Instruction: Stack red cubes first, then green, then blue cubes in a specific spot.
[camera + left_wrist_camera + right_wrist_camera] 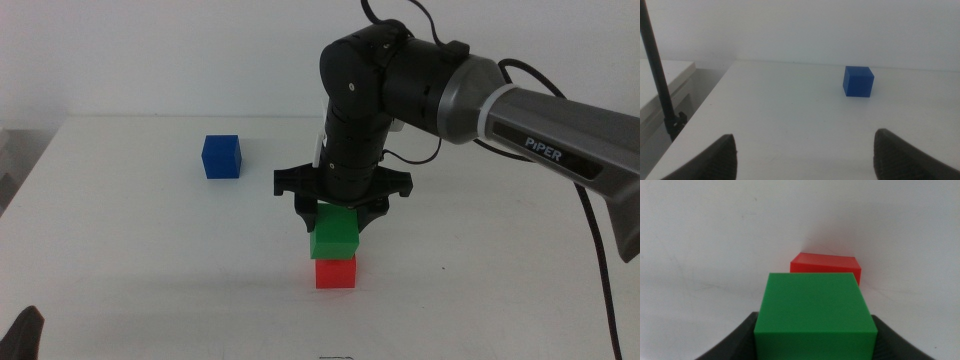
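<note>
The red cube [336,272] sits on the white table near the front middle. My right gripper [336,222] comes down from above and is shut on the green cube [335,233], holding it right over the red cube; I cannot tell whether the two touch. In the right wrist view the green cube [814,312] fills the space between the jaws of my right gripper [815,335], and the red cube [826,266] shows just beyond it. The blue cube [221,156] stands alone at the back left and also shows in the left wrist view [858,81]. My left gripper [805,155] is open and empty.
The left gripper [25,335] waits at the front left corner of the table. A black cable or rod [660,80] stands by the table's left edge, next to a lower white surface [665,85]. The table [150,250] is plain white.
</note>
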You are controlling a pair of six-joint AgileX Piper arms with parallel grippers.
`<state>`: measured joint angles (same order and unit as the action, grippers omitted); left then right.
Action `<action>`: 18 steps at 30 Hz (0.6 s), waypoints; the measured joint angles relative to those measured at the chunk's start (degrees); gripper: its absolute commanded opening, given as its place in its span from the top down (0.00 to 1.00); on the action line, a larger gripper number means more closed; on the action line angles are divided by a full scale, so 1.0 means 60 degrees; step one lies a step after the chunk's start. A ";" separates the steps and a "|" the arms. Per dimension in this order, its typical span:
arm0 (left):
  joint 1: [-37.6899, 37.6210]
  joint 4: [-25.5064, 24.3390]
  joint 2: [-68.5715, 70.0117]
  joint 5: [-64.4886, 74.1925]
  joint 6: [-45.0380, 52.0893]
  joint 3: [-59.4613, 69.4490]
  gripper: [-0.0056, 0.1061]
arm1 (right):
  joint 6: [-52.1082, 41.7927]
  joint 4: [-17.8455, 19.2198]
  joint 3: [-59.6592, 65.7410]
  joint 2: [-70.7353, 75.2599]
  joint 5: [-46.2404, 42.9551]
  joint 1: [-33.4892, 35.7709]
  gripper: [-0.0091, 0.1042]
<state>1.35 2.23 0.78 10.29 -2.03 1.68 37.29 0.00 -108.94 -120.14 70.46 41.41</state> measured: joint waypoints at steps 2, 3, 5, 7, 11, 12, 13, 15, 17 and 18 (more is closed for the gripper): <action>0.0000 0.0000 0.0000 0.0000 0.0000 0.0000 0.11 | 0.0020 0.0000 0.0000 -0.0045 0.0000 0.0000 0.93; 0.0000 0.0000 0.0000 0.0000 0.0000 0.0000 0.11 | 0.0034 0.0076 0.0000 -0.0057 0.0000 0.0000 0.93; 0.0000 0.0000 0.0000 0.0000 0.0000 0.0000 0.11 | 0.0043 0.0163 0.0000 -0.0065 0.0000 0.0000 0.93; 0.0000 0.0000 0.0000 0.0000 0.0000 0.0000 0.11 | 0.0063 0.0212 0.0000 -0.0065 0.0000 0.0000 0.93; 0.0000 0.0000 0.0000 0.0000 0.0000 0.0000 0.11 | 0.0063 0.0223 0.0000 -0.0123 0.0000 -0.0011 0.93; 0.0000 0.0000 0.0000 0.0000 0.0000 0.0000 0.11 | 0.0063 0.0203 0.0000 -0.0173 0.0000 -0.0011 0.93; 0.0000 0.0000 0.0000 0.0000 0.0000 0.0000 0.11 | 0.0063 0.0177 0.0000 -0.0228 -0.0011 -0.0011 0.93; 0.0000 0.0000 0.0000 0.0000 0.0000 0.0000 0.11 | 0.0000 0.0110 -0.0046 -0.0259 -0.0028 -0.0011 0.93; 0.0000 0.0000 0.0000 0.0000 0.0000 0.0000 0.11 | -0.0057 0.0000 -0.0066 -0.0277 -0.0036 -0.0017 0.93; 0.0000 0.0000 0.0000 0.0000 0.0000 0.0000 0.11 | -0.0085 0.0000 -0.0066 -0.0280 -0.0036 -0.0026 0.93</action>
<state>1.35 2.23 0.78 10.29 -2.03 1.68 36.78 0.00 -109.33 -121.82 70.25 41.26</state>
